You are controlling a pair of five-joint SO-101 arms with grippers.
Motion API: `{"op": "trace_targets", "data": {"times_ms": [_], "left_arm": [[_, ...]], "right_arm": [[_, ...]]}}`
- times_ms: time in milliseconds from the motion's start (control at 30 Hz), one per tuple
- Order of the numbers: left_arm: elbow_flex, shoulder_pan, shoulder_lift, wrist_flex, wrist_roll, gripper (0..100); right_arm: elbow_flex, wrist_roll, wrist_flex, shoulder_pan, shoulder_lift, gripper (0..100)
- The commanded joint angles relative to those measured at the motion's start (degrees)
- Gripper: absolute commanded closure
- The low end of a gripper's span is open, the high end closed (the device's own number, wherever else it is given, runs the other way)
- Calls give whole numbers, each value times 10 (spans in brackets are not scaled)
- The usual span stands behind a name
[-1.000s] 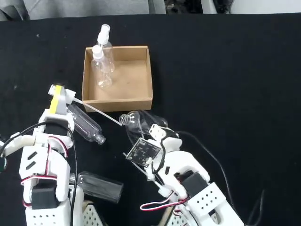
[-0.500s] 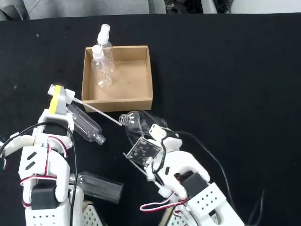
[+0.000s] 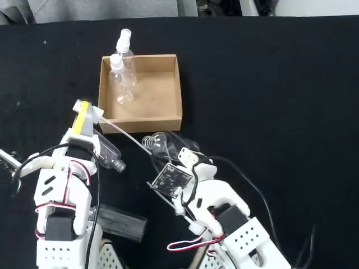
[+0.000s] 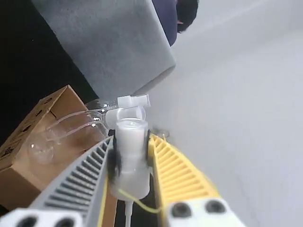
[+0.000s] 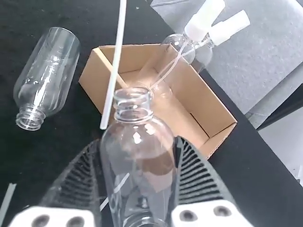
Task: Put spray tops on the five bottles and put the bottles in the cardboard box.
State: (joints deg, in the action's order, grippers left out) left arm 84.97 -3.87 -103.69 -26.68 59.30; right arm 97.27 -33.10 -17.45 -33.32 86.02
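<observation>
Left gripper (image 4: 130,142) pinched a white spray top (image 4: 131,163). Its dip tube (image 3: 126,134) slanted down, tip just beside the open neck of a clear bottle (image 5: 135,142), not in it. That bottle sat clamped in the right gripper (image 5: 137,156), low centre of the high view. One uncapped bottle (image 3: 106,151) lay half under the left arm. Another (image 3: 120,221) at lower left was mostly in view, only its neck end by the arm. Cardboard box (image 3: 140,120) stood upper left, with two capped bottles (image 3: 122,78) in its far left corner. Black table cover (image 3: 269,84) — grey fabric (image 3: 101,8) along the top edge.
</observation>
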Motion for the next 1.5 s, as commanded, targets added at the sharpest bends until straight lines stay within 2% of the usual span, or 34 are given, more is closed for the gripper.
{"op": "trace_targets", "data": {"times_ms": [0,267,467,667,1133,1333,1467], "left_arm": [[-28,2,-7,15,-1,971],[-54,-50,-7,18,29,971],[-55,-47,-7,18,29,971],[-25,-51,-6,67,29,971],[12,-44,-6,65,16,971],[21,-9,-7,63,-4,971],[15,13,-7,24,-7,971]], "right_arm": [[-1,5,-4,-10,11,988],[-1,5,-5,-10,11,988],[-1,5,-5,-10,11,988],[-1,5,-6,-10,11,988],[-1,6,-6,-10,11,988],[-1,6,-6,-9,11,988],[-1,6,-7,-7,8,988]]}}
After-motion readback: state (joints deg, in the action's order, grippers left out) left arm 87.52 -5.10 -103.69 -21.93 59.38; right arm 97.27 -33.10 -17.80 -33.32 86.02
